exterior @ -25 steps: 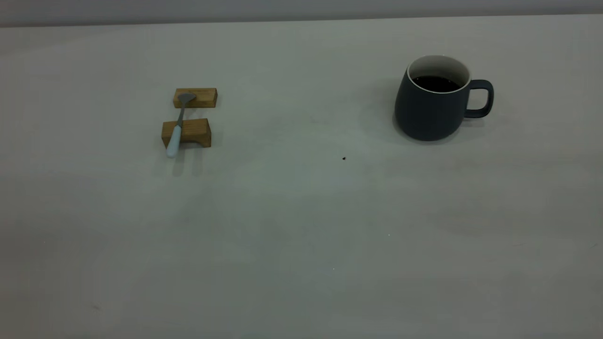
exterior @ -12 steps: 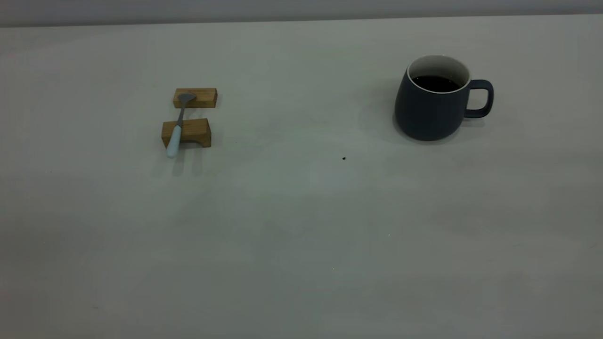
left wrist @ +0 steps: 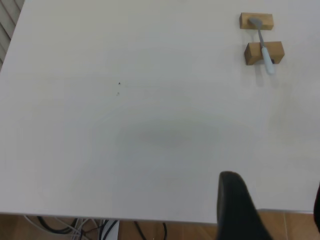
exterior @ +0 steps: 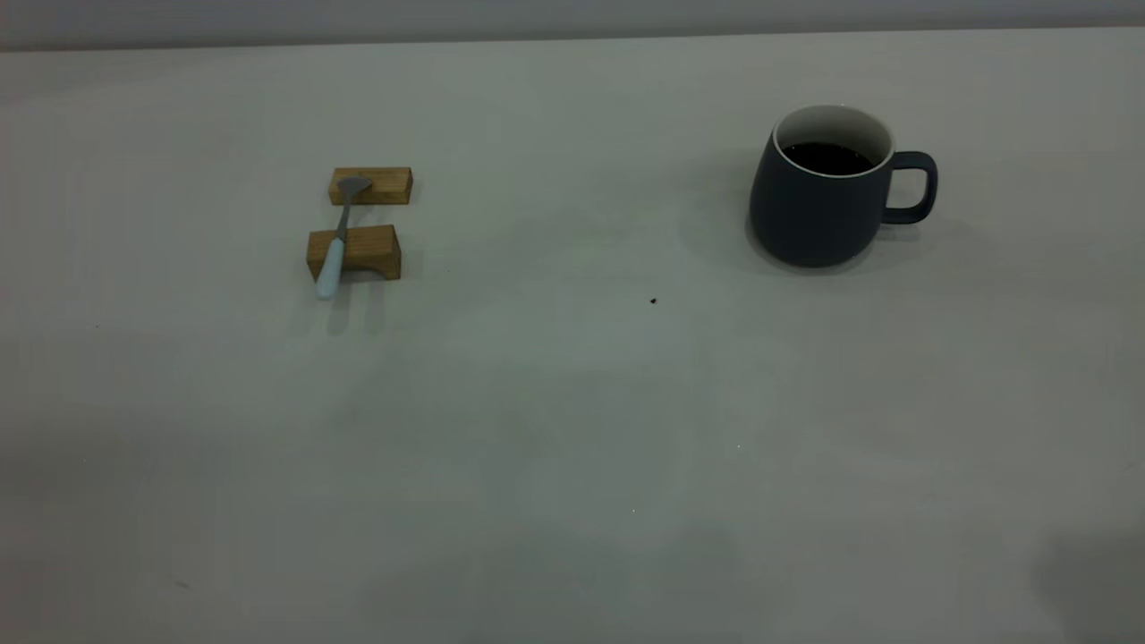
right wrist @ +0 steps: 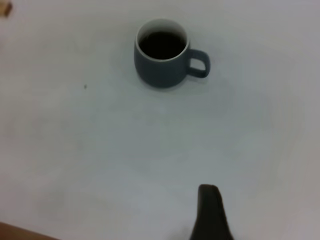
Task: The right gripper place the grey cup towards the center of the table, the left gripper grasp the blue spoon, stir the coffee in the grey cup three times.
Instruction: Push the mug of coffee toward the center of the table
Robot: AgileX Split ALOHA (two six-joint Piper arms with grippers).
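The grey cup (exterior: pixel 818 210) stands upright at the right of the table (exterior: pixel 572 402), handle to the right, with dark coffee (exterior: pixel 827 159) inside. The blue spoon (exterior: pixel 333 259) lies at the left across two wooden blocks, handle end toward the front. Neither gripper shows in the exterior view. In the left wrist view my left gripper (left wrist: pixel 276 210) is open over the table's near edge, far from the spoon (left wrist: pixel 265 52). In the right wrist view my right gripper (right wrist: pixel 262 220) shows one dark finger (right wrist: pixel 210 212) standing alone, well short of the cup (right wrist: pixel 160 67).
Two wooden blocks (exterior: pixel 370 185) (exterior: pixel 358 250) carry the spoon. A tiny dark speck (exterior: pixel 653 301) lies near the table's middle. The table's edge, cables (left wrist: pixel 100 230) and a wood-coloured floor show in the left wrist view.
A dark shadow has come in at the bottom right corner of the exterior view. Cup, spoon and blocks have not moved.
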